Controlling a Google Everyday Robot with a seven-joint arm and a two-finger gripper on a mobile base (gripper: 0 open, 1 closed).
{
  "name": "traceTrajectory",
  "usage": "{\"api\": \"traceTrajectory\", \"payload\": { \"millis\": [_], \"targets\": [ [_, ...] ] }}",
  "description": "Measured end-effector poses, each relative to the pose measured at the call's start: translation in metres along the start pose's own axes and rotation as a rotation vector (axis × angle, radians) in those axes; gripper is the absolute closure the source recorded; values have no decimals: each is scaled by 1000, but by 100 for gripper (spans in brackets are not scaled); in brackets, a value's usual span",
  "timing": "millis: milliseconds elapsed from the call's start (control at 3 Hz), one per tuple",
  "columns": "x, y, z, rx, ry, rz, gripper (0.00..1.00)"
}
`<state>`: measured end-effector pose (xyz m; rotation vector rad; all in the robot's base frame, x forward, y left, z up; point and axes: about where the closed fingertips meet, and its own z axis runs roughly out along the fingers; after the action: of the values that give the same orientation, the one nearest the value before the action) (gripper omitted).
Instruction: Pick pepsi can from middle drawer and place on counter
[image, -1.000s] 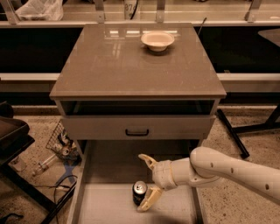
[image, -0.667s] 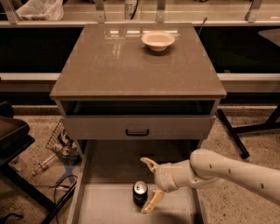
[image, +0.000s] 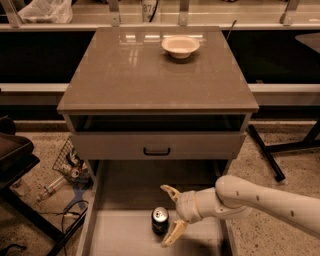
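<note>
Standing upright on the floor of the middle drawer (image: 120, 235), the pepsi can (image: 160, 221) sits near the centre, silver top up, well apart from the left side wall. The drawer is pulled out toward the near side, below the cabinet. The gripper (image: 165, 216) comes in from the right at can height w/ its two fingers spread wide, unclenched: far finger (image: 169, 190) points left just beyond the can, near finger (image: 173, 234) angles down-left just beside the can's near-right side. The can is btwn the fingertips at the mouth of the gripper; can't tell if either finger touches it. The pale arm (image: 265, 202) runs off to the right edge. Above, an upper drawer front (image: 115, 146) w/ a dark handle (image: 156, 151) sits under the counter (image: 125, 75). A pale bowl (image: 180, 46) rests on the counter's far side, right of centre. A wire basket (image: 67, 160) lies on the ground to the left.
</note>
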<state>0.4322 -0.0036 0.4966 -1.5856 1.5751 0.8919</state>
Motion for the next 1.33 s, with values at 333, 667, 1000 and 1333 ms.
{"api": "traceTrajectory", "payload": {
  "millis": [333, 667, 1000, 1333],
  "targets": [
    [8, -15, 35, -1, -56, -10, 0],
    [16, -24, 54, -4, -67, -26, 0],
    [32, -30, 61, -5, -56, -39, 18],
    [53, -36, 56, 12, -50, -46, 40]
  ]
}}
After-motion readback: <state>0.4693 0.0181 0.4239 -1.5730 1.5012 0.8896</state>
